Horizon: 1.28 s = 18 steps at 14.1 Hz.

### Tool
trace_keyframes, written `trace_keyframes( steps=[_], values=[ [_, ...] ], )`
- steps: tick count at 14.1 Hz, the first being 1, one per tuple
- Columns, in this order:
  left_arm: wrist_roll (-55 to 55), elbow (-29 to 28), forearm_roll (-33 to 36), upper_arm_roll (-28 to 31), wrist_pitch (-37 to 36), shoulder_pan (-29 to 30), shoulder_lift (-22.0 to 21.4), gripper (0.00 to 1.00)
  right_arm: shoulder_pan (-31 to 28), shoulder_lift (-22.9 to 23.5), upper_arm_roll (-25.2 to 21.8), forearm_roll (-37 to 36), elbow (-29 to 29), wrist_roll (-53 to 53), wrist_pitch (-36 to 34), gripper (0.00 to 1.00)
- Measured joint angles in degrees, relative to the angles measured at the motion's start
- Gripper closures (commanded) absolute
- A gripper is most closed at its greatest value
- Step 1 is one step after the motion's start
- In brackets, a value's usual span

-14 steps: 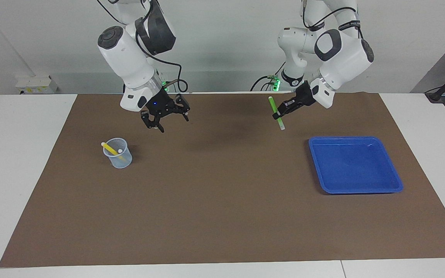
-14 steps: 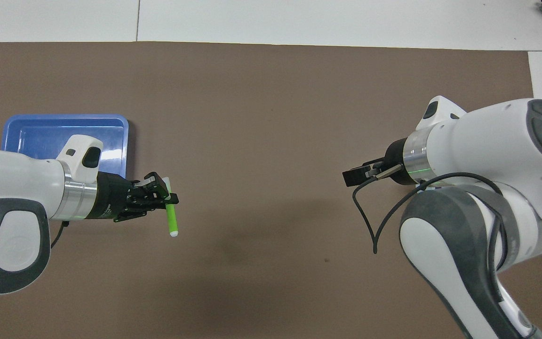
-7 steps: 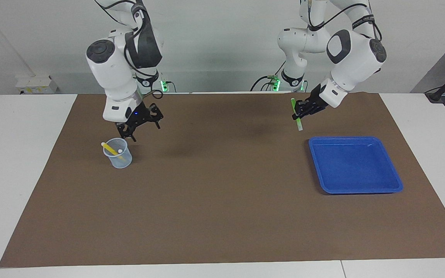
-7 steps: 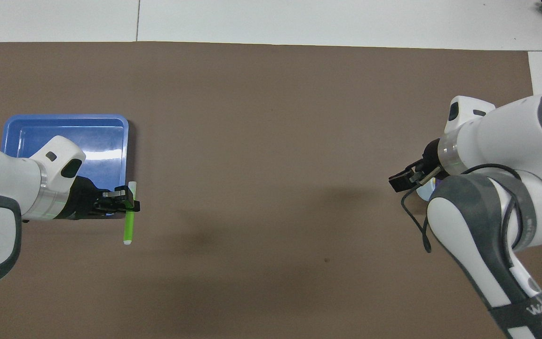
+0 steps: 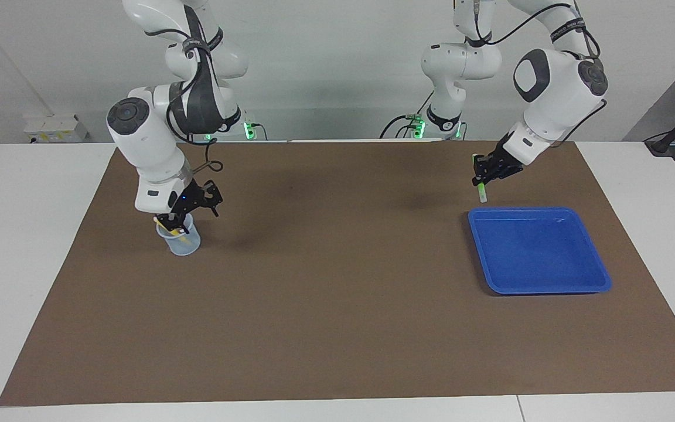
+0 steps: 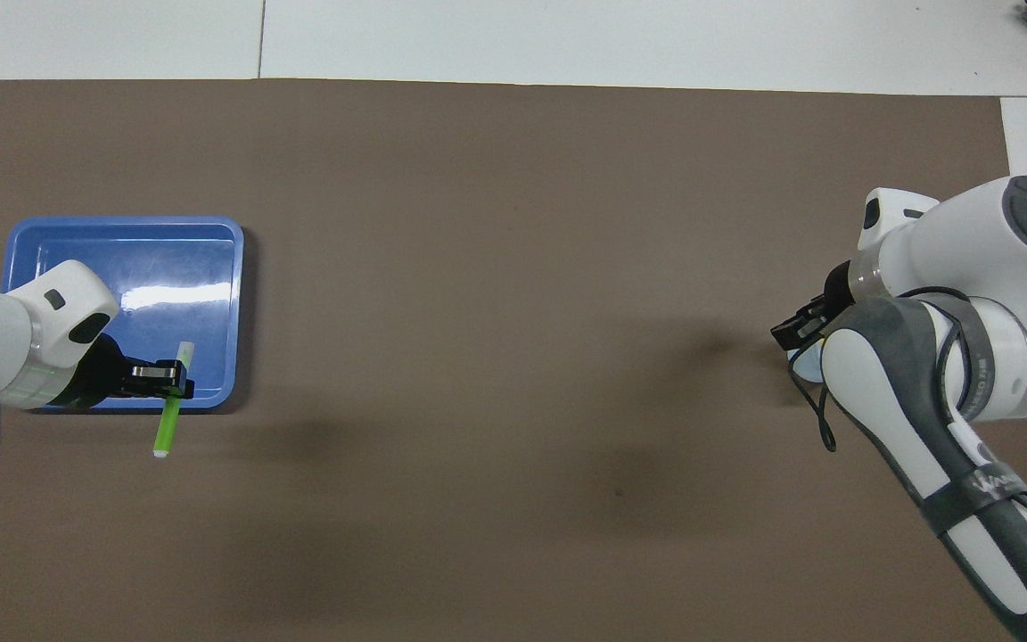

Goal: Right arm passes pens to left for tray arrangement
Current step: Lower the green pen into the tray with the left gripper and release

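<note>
The slim bright green marker pen (image 5: 480,180) with a pale whitish end hangs almost level, whitish tip away from the robots, clamped in the left arm's black two-finger gripper (image 5: 481,173) over the edge of the tray nearer the robots. The shallow bright blue plastic tray (image 5: 595,273), roughly square with rounded corners and a raised rim, lies flat toward the left arm's end of the table. A yellow pen (image 5: 164,224) leans inside a small cup toward the right arm's end.

Both arms are glossy white with rounded segments, dark grey joint caps and loose black cables. Each ends in a black claw. Green lights glow at both bases.
</note>
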Motion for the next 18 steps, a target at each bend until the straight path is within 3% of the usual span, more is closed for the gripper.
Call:
trace_keyframes(
  steps=[4, 9, 18],
  values=[
    [0.9, 0.2, 2.0, 0.0, 4.0, 0.1, 3.7, 1.00, -1.1, 0.2, 0.0, -3.4, 0.0, 0.0, 0.0, 0.30],
    [2.8, 2.3, 3.5, 0.1, 6.7, 1.6, 7.5, 1.00, -1.5, 0.2, 0.0, -3.7, -0.6, 0.0, -0.1, 0.45],
    [5.0, 5.8, 4.7, 0.0, 14.6, 2.3, 18.5, 1.00, -2.7, -0.1, 0.0, -3.7, -1.7, 0.0, -0.1, 0.55]
  ],
)
